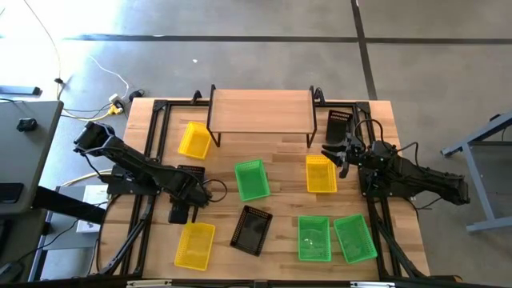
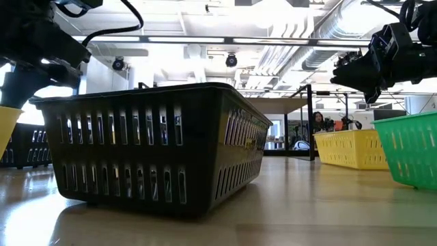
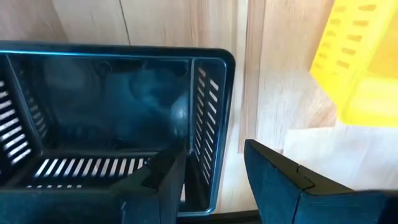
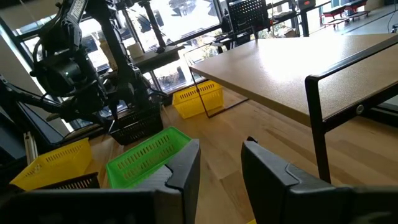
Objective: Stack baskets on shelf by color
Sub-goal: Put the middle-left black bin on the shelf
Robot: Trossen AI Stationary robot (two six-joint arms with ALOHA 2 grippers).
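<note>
My left gripper (image 3: 214, 165) points down, open, over a black basket (image 3: 112, 118) that rests on the table at the left (image 1: 179, 214). One finger stands inside the basket's short end wall (image 3: 208, 124) and the other outside it, apart from the wall. The shelf (image 1: 260, 108) stands at the table's far edge. Yellow baskets (image 1: 194, 140), (image 1: 321, 174), (image 1: 195, 244), green baskets (image 1: 252, 179), (image 1: 314, 238), (image 1: 355, 238) and black baskets (image 1: 252, 230), (image 1: 339, 126) lie on the table. My right gripper (image 1: 332, 152) waits level and open at the right.
A yellow basket (image 3: 360, 68) lies close beside the black basket under my left gripper. The shelf's black legs (image 4: 317, 124) stand in front of my right gripper (image 4: 221, 158). Black frame rails (image 1: 152, 136) run along the table's left and right sides.
</note>
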